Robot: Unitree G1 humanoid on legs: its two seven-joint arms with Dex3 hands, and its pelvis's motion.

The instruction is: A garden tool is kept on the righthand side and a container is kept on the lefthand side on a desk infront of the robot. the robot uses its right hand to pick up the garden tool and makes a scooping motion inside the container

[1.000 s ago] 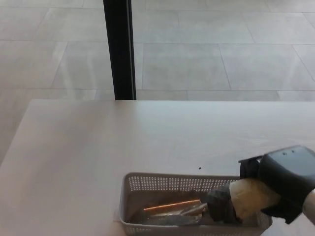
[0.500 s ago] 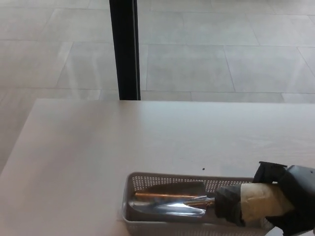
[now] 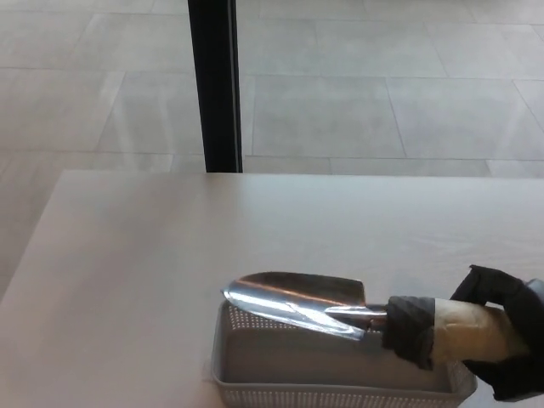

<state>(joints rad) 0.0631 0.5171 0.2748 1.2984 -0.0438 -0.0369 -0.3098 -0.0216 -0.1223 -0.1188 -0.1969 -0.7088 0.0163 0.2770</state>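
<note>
Basket (image 3: 255, 387) of grey perforated plastic sits at the near edge of the pale desk (image 3: 136, 255), its bottom cut off by the frame. Just above it, the right hand (image 3: 501, 348) comes in from the right, black fingers wrapped round the handle of a garden trowel (image 3: 293, 302); the handle shows a dark collar and a light wooden grip. Its shiny metal blade points left and hangs over the basket's far rim, clear of the floor of the basket, roughly level with a slight tilt. Whether the blade touches the rim cannot be told. Beyond, the desk runs bare to its far edge. Past that lies a grey tiled floor (image 3: 382, 102), with a black upright post (image 3: 214, 85) rising left of centre
</note>
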